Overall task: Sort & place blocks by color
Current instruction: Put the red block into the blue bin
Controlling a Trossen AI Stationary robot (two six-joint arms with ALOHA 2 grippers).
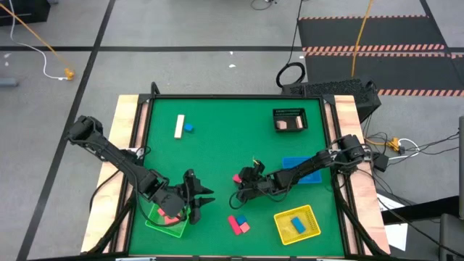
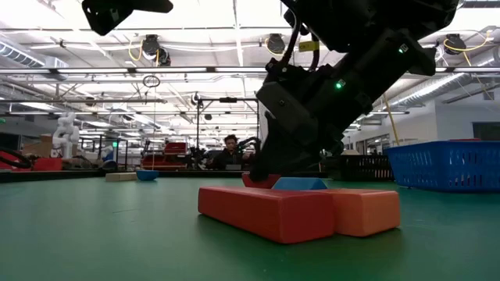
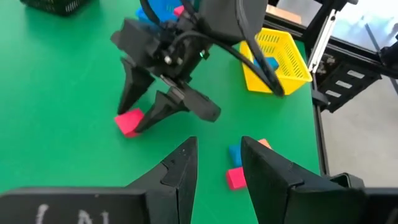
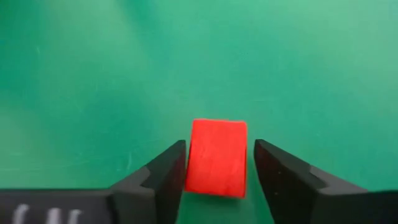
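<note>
From above, the right claw [image 1: 239, 181] reaches a red block [image 1: 237, 177] mid-worktop [image 1: 217, 116], the empty left claw [image 1: 199, 197] part open beside it; only the right wrist view shows fingers [image 4: 165, 171] straddling that one block [image 4: 217, 157], one side still apart.

A robotics lab: exposed ceiling ducts [image 2: 156, 48], floor cables [image 1: 43, 54].

A grey floor [image 1: 181, 72] with black lines surrounds the green surface [image 1: 232, 138]. Striped mats [image 1: 377, 43] lie far behind. Ceiling lights [image 2: 148, 43] shine over a large hall.
</note>
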